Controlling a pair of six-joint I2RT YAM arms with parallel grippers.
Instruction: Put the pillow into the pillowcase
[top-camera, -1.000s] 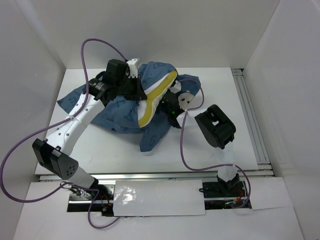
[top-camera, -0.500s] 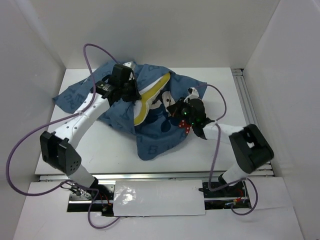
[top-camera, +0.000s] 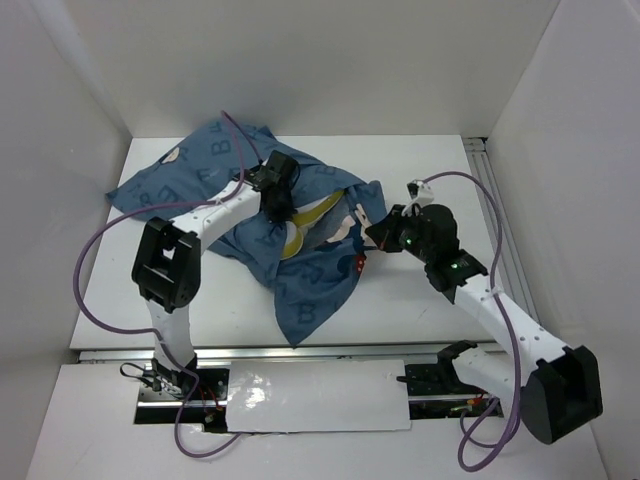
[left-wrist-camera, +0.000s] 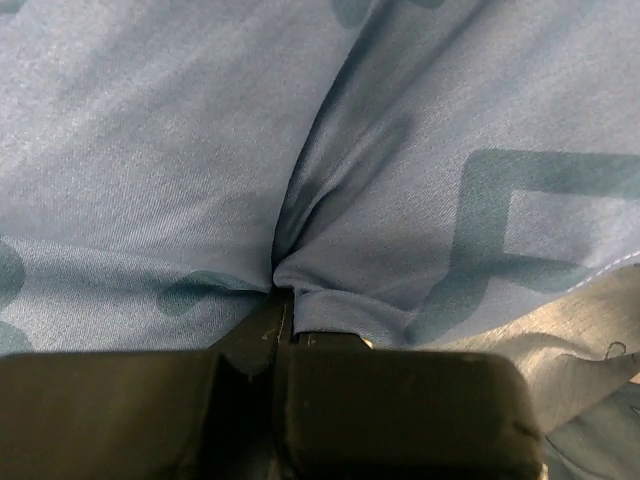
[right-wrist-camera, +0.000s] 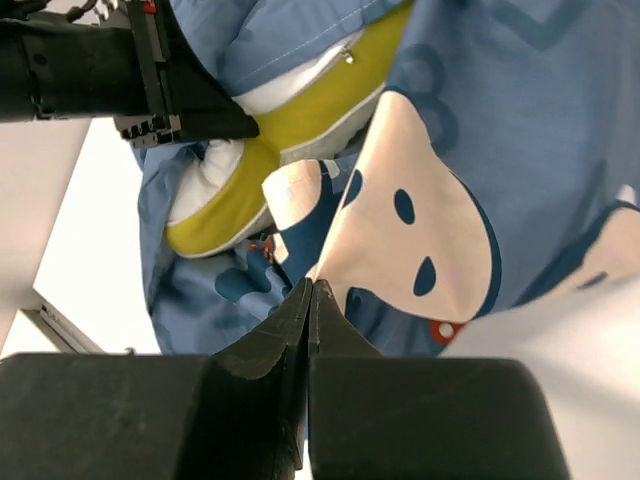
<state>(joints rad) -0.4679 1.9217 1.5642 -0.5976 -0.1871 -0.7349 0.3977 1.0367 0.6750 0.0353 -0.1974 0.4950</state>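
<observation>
Left arm: elbow bent up over the front-left of the table, forearm angled toward the middle. The left gripper is down in the cloth pile.
Left fingers: pressed together, pinching a fold of the pillowcase. The wrist view shows blue fabric bunched at the tips.
Right arm: elbow low at the front-right, forearm stretched toward the centre. The right gripper is at the pile's right side.
Right fingers: closed on the pillowcase hem by a mouse-face print.
Pillow: the pillow lies at the case's mouth between the two grippers. Only its yellow band and a bit of white show; the rest is under blue cloth.
Pillowcase spread: rumpled. Its left corner is near the left wall and one tail points at the near edge.
Open room: bare table to the right and front-left.
</observation>
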